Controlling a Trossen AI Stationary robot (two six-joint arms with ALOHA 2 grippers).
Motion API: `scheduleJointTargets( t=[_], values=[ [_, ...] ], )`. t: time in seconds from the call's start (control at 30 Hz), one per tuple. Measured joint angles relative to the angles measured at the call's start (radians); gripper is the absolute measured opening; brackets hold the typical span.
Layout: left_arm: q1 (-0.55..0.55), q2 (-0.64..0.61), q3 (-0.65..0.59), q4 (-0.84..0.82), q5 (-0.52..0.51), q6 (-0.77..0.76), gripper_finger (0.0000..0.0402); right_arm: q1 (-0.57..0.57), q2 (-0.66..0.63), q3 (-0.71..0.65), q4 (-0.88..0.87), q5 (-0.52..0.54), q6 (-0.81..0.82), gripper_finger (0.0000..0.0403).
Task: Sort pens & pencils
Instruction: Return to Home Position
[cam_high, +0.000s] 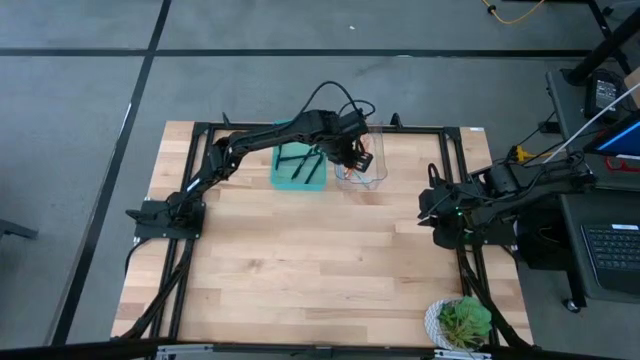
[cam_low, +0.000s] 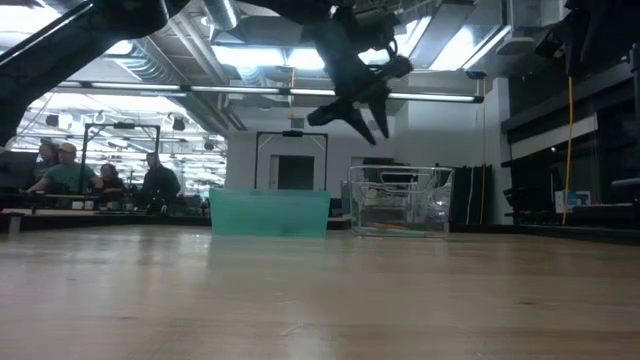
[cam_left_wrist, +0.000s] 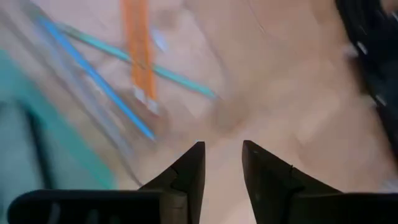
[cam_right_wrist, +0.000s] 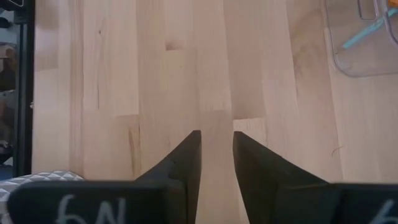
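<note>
This is looking like a robotics lab set up in an open industrial hall. A left arm (cam_high: 262, 140) and a right arm (cam_high: 510, 190), both dark and jointed, are sitting bolted to a black metal frame (cam_high: 448, 150) around a pale wooden table (cam_high: 300, 270). All of it is standing on a grey floor (cam_high: 80, 90) marked with dark tape lines. A laptop (cam_high: 612, 247) is lying open beside the right arm, and a yellow cable (cam_high: 515, 14) is trailing over the floor. Beyond the table, strip lights (cam_low: 260, 55) are glowing under bare ducts (cam_low: 190, 35), and people (cam_low: 65, 175) are sitting at distant benches.
</note>
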Motion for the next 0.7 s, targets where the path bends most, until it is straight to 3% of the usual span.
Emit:
scheduleJointTargets(
  t=[0.13, 0.27, 0.37, 0.57, 0.7],
  values=[
    [-0.017, 0.000, 0.000, 0.000, 0.124, -0.002, 0.0099, 0.000, 0.000, 0.000, 0.001, 0.000, 0.002, 0.0094],
    [-0.040, 0.001, 0.000, 0.006, 0.053, 0.018, 0.0099, 0.000, 0.000, 0.000, 0.043, 0.000, 0.002, 0.0094],
    [-0.052, -0.007, -0.001, -0.044, 0.061, 0.177, 0.0099, 0.000, 0.000, 0.000, 0.116, 0.000, -0.003, 0.0094],
    [-0.096, -0.072, 0.000, -0.105, 0.075, 0.261, 0.0099, 0.000, -0.001, 0.000, 0.301, 0.000, -0.054, 0.0094],
    [-0.113, -0.122, -0.001, -0.103, 0.012, 0.340, 0.0099, -0.002, 0.001, 0.026, 0.392, 0.000, -0.096, 0.0094]
  ],
)
